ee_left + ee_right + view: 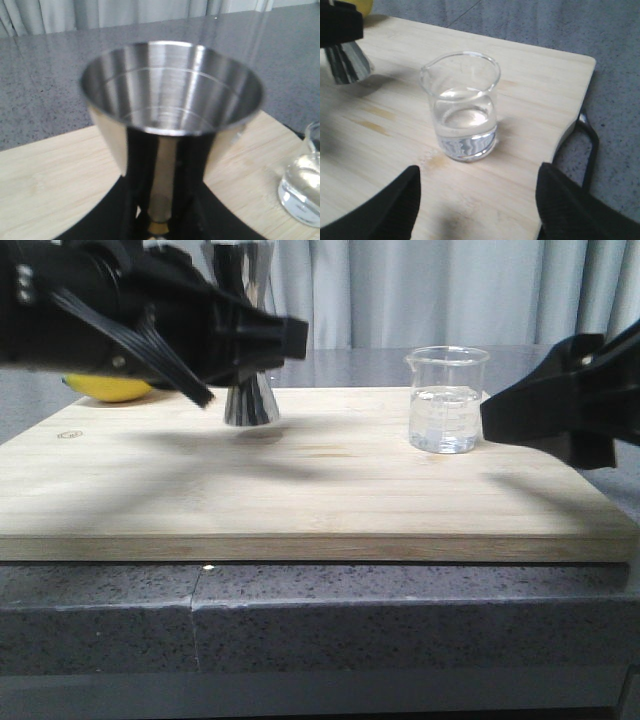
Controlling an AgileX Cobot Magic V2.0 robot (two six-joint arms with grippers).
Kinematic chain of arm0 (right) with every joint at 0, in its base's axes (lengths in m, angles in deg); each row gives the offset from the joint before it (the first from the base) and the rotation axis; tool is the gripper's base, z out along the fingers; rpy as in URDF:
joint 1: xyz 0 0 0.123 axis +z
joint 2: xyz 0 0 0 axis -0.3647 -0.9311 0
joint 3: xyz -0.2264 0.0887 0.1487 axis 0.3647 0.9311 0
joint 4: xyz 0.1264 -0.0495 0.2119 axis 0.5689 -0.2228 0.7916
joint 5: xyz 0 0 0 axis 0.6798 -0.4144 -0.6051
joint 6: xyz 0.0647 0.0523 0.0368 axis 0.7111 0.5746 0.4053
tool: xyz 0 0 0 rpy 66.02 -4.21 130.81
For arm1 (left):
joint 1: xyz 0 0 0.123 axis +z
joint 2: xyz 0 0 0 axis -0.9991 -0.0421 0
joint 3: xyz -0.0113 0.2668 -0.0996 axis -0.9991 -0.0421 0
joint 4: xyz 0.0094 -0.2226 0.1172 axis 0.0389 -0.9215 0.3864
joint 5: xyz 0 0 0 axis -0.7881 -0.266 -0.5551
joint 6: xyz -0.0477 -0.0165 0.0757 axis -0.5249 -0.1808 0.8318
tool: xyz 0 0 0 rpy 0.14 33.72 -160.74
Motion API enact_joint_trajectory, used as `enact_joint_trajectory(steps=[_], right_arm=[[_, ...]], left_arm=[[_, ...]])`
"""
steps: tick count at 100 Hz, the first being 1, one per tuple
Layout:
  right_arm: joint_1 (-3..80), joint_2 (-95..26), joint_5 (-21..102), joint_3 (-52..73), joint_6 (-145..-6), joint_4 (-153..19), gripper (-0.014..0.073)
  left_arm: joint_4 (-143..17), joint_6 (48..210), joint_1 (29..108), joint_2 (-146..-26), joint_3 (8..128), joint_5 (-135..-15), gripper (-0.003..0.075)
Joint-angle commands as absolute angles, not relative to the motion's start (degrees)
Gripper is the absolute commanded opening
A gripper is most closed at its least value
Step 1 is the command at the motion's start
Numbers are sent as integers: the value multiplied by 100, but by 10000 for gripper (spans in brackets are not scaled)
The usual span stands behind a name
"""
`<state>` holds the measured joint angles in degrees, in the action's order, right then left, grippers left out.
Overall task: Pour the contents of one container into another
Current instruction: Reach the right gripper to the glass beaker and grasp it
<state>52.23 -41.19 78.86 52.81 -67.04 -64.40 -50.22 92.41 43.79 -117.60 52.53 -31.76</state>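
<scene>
The steel jigger (250,405) is upright over the back left of the wooden board (300,500). My left gripper (255,340) is shut on its narrow brass waist. In the left wrist view its open upper cone (172,90) looks empty, with a black finger (137,180) on each side. Whether its base touches the board I cannot tell. The clear glass beaker (447,400) stands at the back right, about half full of clear liquid. My right gripper (500,415) is open just to its right. The beaker (465,107) lies ahead of the spread fingers (395,205), apart from them.
A yellow lemon (110,388) lies behind the board's left end, behind my left arm. The board rests on a speckled grey counter (400,610), and its right edge (585,95) is close to the beaker. Curtains hang at the back.
</scene>
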Motion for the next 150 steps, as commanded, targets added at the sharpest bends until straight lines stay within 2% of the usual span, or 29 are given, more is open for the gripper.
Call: enact_joint_trajectory(steps=[1, 26, 45, 124, 133, 150], right_arm=[[5234, -4274, 8732, 5107, -6755, -6569, 444], [5234, -4772, 8801, 4762, -6755, -6822, 442], [5234, -5079, 8964, 4534, -6755, -6922, 377], [5247, -6171, 9597, 4041, -6699, -7018, 372], [5247, -6186, 9586, 4041, -6699, -7055, 330], [5247, -6186, 9608, 4041, -6699, -7055, 186]], left_arm=[[-4947, 9170, 4371, -11320, 5412, -2929, -19], [-4947, 9170, 4371, -11105, 5412, -3163, -19], [-4947, 9170, 4371, -11105, 5412, -3189, -19], [-4924, 9170, 4371, -11105, 5412, -3439, -19], [-4924, 9170, 4371, -11105, 5412, -3454, -19], [-4924, 9170, 4371, -11105, 5412, -3476, -19]])
